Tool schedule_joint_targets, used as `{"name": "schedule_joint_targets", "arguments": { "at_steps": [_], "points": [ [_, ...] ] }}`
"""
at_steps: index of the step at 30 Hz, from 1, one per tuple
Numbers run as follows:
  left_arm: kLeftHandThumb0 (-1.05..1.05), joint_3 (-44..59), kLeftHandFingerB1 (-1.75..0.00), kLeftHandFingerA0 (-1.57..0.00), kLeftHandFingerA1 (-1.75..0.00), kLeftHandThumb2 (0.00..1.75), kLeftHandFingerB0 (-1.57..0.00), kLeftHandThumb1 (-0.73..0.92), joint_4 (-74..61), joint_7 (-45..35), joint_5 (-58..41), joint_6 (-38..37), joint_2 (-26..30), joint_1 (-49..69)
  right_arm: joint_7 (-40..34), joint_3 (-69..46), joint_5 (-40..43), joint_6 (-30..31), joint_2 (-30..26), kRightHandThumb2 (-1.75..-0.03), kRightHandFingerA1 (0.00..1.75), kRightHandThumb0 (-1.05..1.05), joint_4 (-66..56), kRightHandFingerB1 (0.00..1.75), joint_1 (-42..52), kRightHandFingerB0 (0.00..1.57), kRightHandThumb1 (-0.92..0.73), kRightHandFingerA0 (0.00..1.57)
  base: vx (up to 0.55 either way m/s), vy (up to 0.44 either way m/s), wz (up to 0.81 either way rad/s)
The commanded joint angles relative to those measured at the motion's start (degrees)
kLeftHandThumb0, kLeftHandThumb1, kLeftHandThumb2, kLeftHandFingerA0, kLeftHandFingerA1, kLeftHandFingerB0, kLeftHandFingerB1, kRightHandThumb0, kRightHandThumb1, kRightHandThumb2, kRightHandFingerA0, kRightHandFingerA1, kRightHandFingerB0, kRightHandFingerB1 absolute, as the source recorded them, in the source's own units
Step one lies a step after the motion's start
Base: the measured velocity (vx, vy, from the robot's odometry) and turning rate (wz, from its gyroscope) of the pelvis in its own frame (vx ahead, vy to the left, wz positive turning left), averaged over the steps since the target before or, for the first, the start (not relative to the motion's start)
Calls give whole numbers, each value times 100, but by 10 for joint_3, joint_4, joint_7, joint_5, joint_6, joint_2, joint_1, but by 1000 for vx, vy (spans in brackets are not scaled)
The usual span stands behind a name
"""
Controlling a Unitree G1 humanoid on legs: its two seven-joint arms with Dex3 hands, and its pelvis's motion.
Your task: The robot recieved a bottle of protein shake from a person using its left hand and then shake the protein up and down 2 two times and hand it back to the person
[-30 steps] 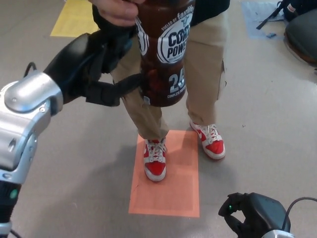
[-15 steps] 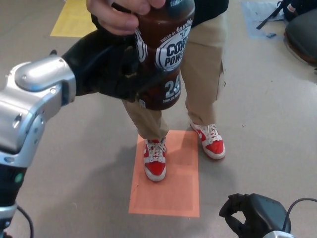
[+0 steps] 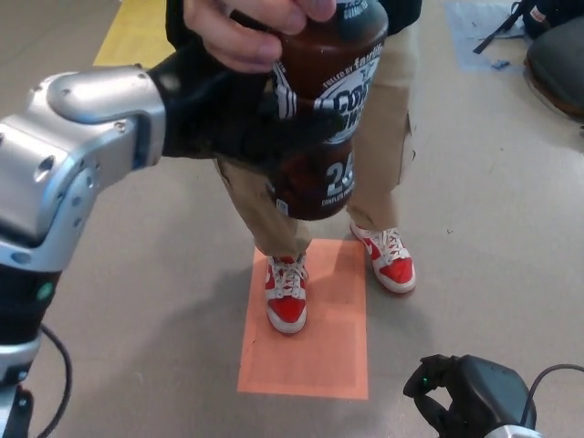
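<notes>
Head view, bottle: a dark brown plastic protein-shake bottle with a white printed label is seen upright at the top centre of the picture, in front of a person's tan trousers.
Head view, person's hand: the bottle's neck and shoulder are gripped from above by the person's hand; the cap is hidden at the upper edge.
Head view, left hand: the robot's black left hand is brought in from picture left on a silver forearm, and its dark fingers are wrapped round the bottle's lower body, touching it; it is judged clamped on the bottle, though the person's hold is not yet released.
Head view, right hand: the black right hand is seen low at the bottom right, well apart from the bottle; whether its fingers are apart or together cannot be told.
Head view, floor: an orange rectangular floor marker is stood on by one of the person's red and white shoes.
Handling, judged: the bottle is expected to be stiff, fairly heavy if full, and smooth enough to slip during shaking.
Where to hold, judged: the mid to lower body is best encircled, leaving the neck free for the return.
</notes>
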Motion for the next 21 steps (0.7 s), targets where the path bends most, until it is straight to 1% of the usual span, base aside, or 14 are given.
{"name": "schedule_joint_targets", "arguments": {
  "at_steps": [1, 2, 3, 4, 5, 6, 7, 8, 9, 10, 11, 13, 16, 21],
  "points": [
    [-64, -40, -23, -30, -49, 79, -4, 45, -55, 103, 51, 108, -46, -7, -23, -7, -9, -21, -7, -84, 75, -43, 14, 60, 6, 92, -66, 97, 0, 0, 0],
    [-28, -35, -30, -103, -53, 63, -25, 76, -63, 135, 68, 84, -66, 13, -23, -7, -11, -22, -8, -82, 72, -44, 14, 60, 5, 90, -66, 93, 0, 0, 0],
    [-28, -29, -30, -103, -53, 63, -25, 76, -75, 182, 93, 48, -95, 42, -23, -7, -12, -23, -9, -82, 72, -44, 14, 60, 4, 90, -66, 93, 0, 0, 0],
    [-17, -24, -37, -122, -61, 68, -45, 88, -73, 197, 102, 9, -111, 64, -22, -6, -13, -23, -10, -82, 71, -44, 14, 59, 2, 89, -66, 93, 0, 0, 0],
    [-18, -24, -42, -124, -69, 68, -58, 86, -73, 207, 111, -16, -119, 77, -22, -6, -14, -23, -10, -83, 71, -44, 14, 59, 1, 90, -66, 94, 0, 0, 0],
    [-18, -25, -42, -124, -69, 68, -58, 86, -76, 212, 119, -26, -122, 82, -21, -6, -14, -23, -11, -83, 71, -44, 14, 59, 0, 90, -66, 94, 0, 0, 0],
    [-17, -25, -48, -124, -81, 67, -75, 86, -80, 220, 128, -33, -126, 88, -19, -7, -13, -23, -11, -82, 71, -44, 14, 60, -1, 90, -66, 94, 0, 0, 0],
    [-17, -25, -48, -124, -81, 67, -75, 86, -83, 223, 133, -35, -129, 91, -17, -7, -13, -23, -12, -82, 71, -44, 14, 60, -1, 90, -66, 94, 0, 0, 0],
    [-19, -31, -80, -119, -111, 72, -84, 83, -82, 227, 147, -52, -127, 96, -15, -9, -12, -24, -12, -82, 75, -44, 14, 61, -1, 90, -67, 97, 0, 0, 0],
    [-19, -32, -93, -112, -122, 75, -81, 82, -81, 230, 153, -61, -128, 100, -14, -8, -13, -23, -12, -82, 76, -43, 14, 61, -2, 90, -66, 97, 0, 0, 0],
    [-19, -30, -93, -112, -122, 75, -81, 82, -81, 231, 154, -61, -130, 102, -13, -8, -14, -22, -12, -82, 76, -43, 14, 61, -3, 90, -66, 97, 0, 0, 0],
    [-20, -18, -117, -98, -152, 79, -77, 79, -81, 233, 152, -68, -140, 112, -15, -6, -17, -21, -13, -85, 80, -43, 14, 59, -5, 91, -63, 101, 0, 0, 0],
    [-19, -6, -121, -96, -157, 82, -75, 79, -80, 240, 156, -78, -150, 124, -17, -7, -18, -25, -13, -86, 78, -42, 14, 59, -7, 91, -63, 101, 0, 0, 0],
    [-20, 10, -121, -91, -156, 74, -68, 83, -67, 239, 163, -93, -146, 144, -20, -11, -19, -27, -11, -82, 77, -45, 16, 64, -8, 91, -66, 98, 0, 0, 0]
  ]
}}
